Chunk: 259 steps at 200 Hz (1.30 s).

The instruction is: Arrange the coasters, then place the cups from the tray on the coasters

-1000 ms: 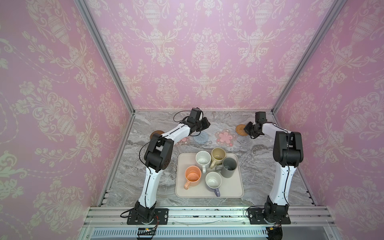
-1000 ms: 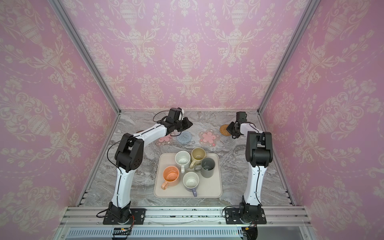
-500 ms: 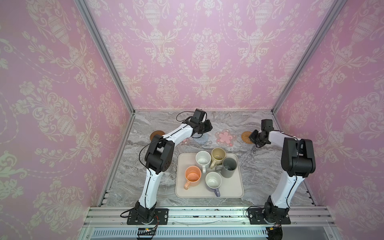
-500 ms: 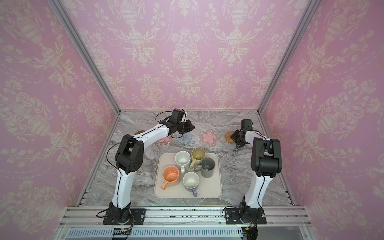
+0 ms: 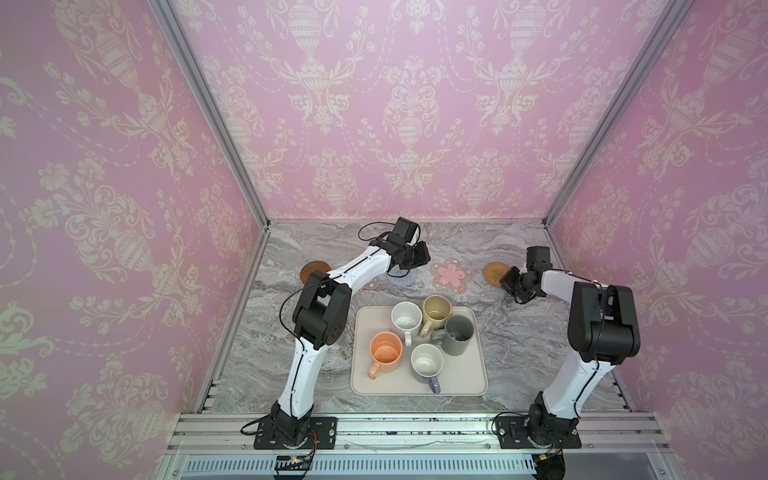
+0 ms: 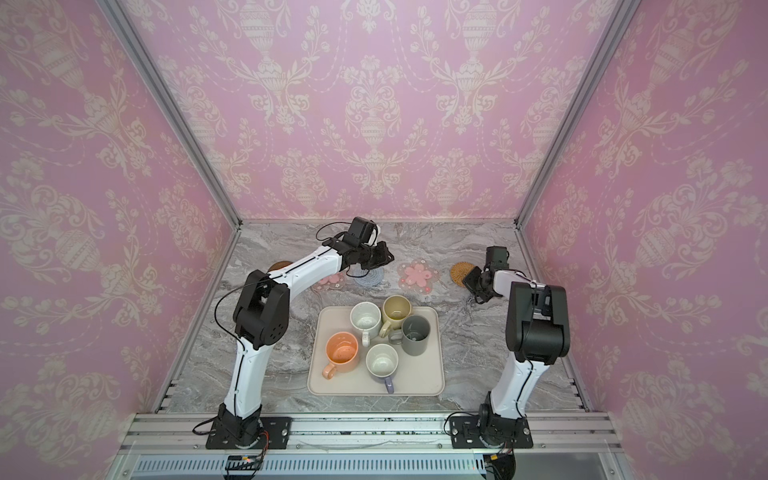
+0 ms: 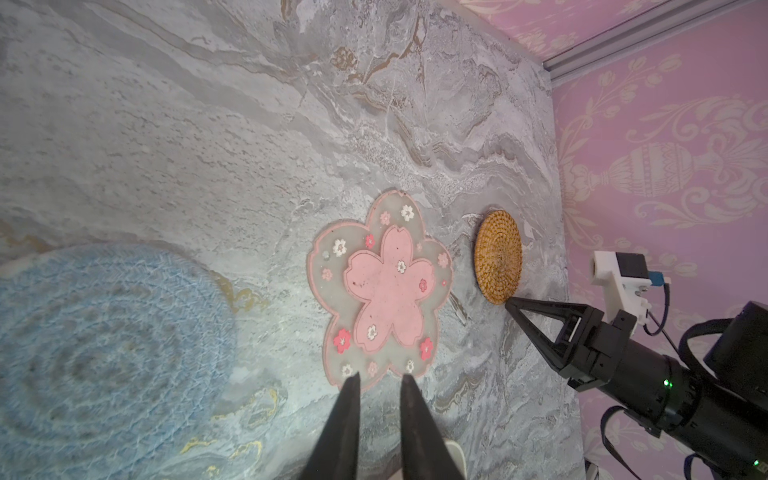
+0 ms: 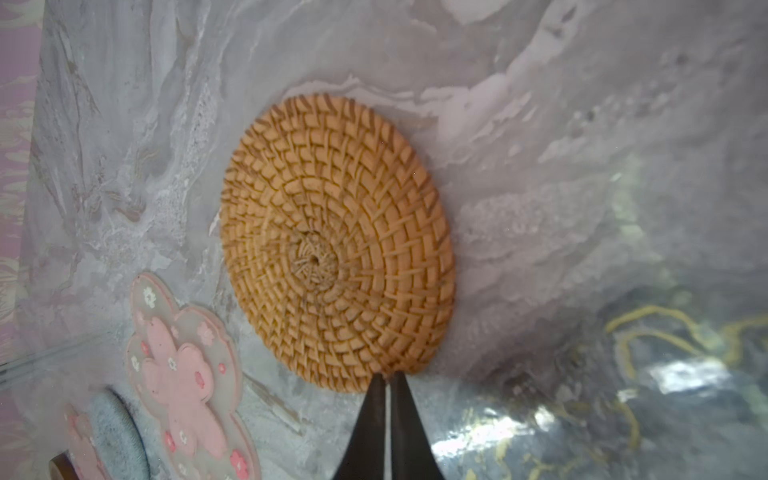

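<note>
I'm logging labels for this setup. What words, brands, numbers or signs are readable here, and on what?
None: no view shows readable text. The mugs, tray, coasters and arms show no lettering, and the wallpaper carries only ornament.

Both top views are bright, even and sharp, with soft shadows. The left wrist view blurs the blue coaster (image 7: 104, 340); the right wrist view shows glare on the bench (image 8: 685, 376).
</note>
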Each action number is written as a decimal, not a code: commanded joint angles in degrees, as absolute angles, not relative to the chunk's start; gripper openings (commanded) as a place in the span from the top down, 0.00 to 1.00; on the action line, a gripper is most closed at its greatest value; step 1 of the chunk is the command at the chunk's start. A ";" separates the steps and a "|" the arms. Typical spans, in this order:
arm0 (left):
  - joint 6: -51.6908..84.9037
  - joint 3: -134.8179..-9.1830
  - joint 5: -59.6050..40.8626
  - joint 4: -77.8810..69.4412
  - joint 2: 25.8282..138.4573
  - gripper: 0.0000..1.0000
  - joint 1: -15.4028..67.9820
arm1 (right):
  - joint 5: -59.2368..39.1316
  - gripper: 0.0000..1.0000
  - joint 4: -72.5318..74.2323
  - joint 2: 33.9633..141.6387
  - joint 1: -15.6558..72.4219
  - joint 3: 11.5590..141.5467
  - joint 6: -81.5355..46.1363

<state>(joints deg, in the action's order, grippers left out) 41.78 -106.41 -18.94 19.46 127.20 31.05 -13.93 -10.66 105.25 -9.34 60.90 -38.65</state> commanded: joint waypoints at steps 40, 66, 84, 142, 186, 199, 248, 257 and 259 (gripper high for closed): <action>39.27 -112.90 -18.52 25.60 132.68 0.74 32.59 | -17.32 0.83 -8.11 99.04 -3.39 57.60 -38.42; 38.55 -115.28 -18.03 28.02 134.71 0.72 32.78 | -17.94 0.82 -7.92 99.95 -0.64 59.13 -38.81; 38.32 -116.20 -17.75 28.85 135.95 0.71 32.78 | -17.89 0.81 -7.69 101.99 1.36 60.28 -39.36; 36.23 -122.92 -17.48 34.05 141.45 0.67 32.58 | -17.67 0.81 -6.67 109.59 4.12 63.63 -41.12; 35.07 -129.96 -17.50 37.87 146.13 0.64 32.19 | -17.76 0.80 -5.98 112.90 4.47 65.43 -41.79; 35.23 -130.90 -17.45 38.22 146.92 0.63 31.92 | -17.84 0.80 -5.98 113.69 4.59 66.11 -41.96; 36.41 -132.05 -18.38 36.97 149.64 0.62 31.07 | -18.19 0.79 -5.71 116.02 5.20 69.07 -42.67; 36.67 -132.26 -18.95 36.37 150.09 0.62 31.03 | -18.15 0.79 -5.71 116.45 5.37 69.42 -42.62; 36.72 -132.27 -19.02 36.27 150.15 0.62 31.00 | -18.12 0.79 -5.71 116.52 5.36 69.50 -42.69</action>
